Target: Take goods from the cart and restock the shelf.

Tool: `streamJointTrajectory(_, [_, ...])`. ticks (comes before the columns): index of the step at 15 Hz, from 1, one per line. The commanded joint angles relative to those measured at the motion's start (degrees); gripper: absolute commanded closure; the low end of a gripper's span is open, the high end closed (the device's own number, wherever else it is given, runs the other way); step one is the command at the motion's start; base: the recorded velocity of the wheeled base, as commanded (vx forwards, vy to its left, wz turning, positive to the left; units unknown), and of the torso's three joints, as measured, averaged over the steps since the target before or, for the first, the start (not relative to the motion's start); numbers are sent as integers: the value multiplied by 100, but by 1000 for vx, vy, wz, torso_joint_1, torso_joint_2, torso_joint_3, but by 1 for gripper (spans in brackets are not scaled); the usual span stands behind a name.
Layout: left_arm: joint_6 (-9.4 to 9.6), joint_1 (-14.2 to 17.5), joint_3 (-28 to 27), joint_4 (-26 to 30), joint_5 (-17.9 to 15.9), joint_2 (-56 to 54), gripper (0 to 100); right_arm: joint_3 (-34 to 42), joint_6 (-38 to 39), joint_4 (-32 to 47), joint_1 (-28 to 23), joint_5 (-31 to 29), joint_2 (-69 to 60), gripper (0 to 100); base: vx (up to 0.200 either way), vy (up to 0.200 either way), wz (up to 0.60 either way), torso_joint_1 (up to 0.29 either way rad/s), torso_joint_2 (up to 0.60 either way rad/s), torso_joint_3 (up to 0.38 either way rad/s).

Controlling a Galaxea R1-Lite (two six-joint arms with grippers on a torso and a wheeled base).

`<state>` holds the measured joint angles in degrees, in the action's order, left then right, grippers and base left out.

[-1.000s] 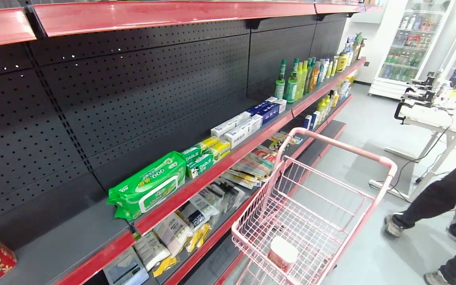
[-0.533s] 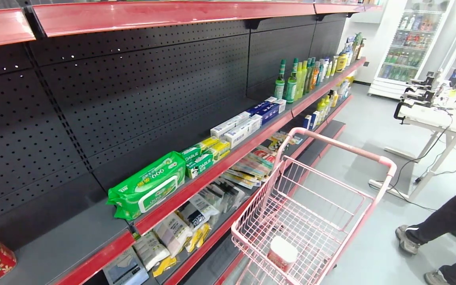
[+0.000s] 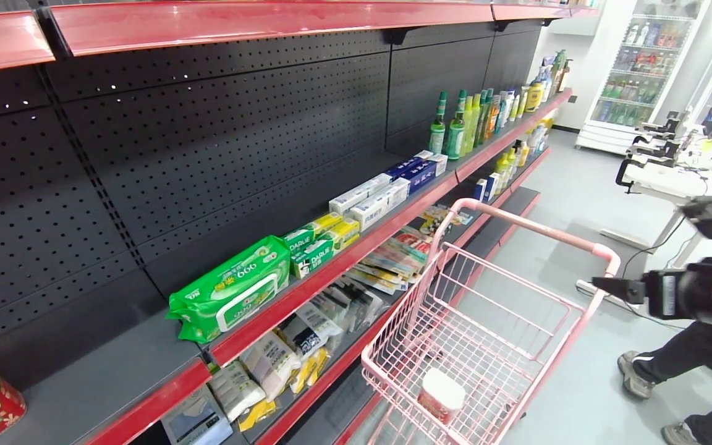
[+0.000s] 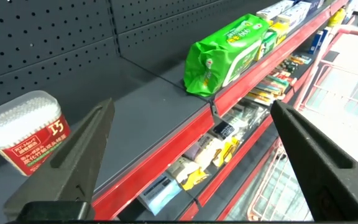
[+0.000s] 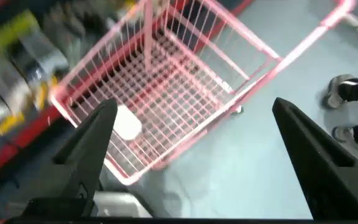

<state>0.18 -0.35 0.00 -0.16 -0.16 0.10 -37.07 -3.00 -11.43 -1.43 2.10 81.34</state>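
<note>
A pink wire cart point(image 3: 492, 321) stands in the aisle in front of the shelf point(image 3: 102, 377). A small red tub with a white lid point(image 3: 441, 395) lies in its near corner. My right gripper point(image 3: 615, 287) hangs just right of the cart handle, open and holding nothing. From the right wrist, the cart point(image 5: 166, 81) and the tub point(image 5: 128, 122) lie below the right gripper point(image 5: 197, 155). My left gripper point(image 4: 191, 162) is open in front of the bare shelf board point(image 4: 142, 106), between a red cotton-swab tub point(image 4: 23, 134) and a green wipes pack point(image 4: 229, 53).
Along the middle shelf sit the green wipes pack point(image 3: 232, 289), toothpaste boxes point(image 3: 322, 241) and bottles point(image 3: 467, 123). The lower shelf holds packets point(image 3: 269, 364). A white desk point(image 3: 677, 185) and glass coolers point(image 3: 634, 68) stand at the back right. Open floor lies right of the cart.
My right arm has come into the head view from the right and now sits beside the cart handle. The cart and the shelf goods have not moved.
</note>
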Motion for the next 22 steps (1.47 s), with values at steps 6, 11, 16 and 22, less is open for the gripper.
streamJointTrajectory(6, [-1, 0, 0, -2, -2, -1, 0, -2155, -1291, 792, 828, 871, 3943, 0, 0, 0, 0, 0, 0, 0])
streamJointTrajectory(11, [-1, 0, 0, -2, -2, -1, 0, -2392, -1616, 827, 942, 898, 4400, 0, 0, 0, 0, 0, 0, 0])
streamJointTrajectory(16, [-1, 0, 0, -2, -2, -1, 0, -2401, -1976, 1091, 934, 986, 4567, 0, 0, 0, 0, -27, 67, 36])
streamJointTrajectory(22, [-1, 0, 0, -2, -2, -1, 0, -2428, -2451, 1082, 925, 1074, 4822, 0, 0, 0, 0, -72, 175, 97])
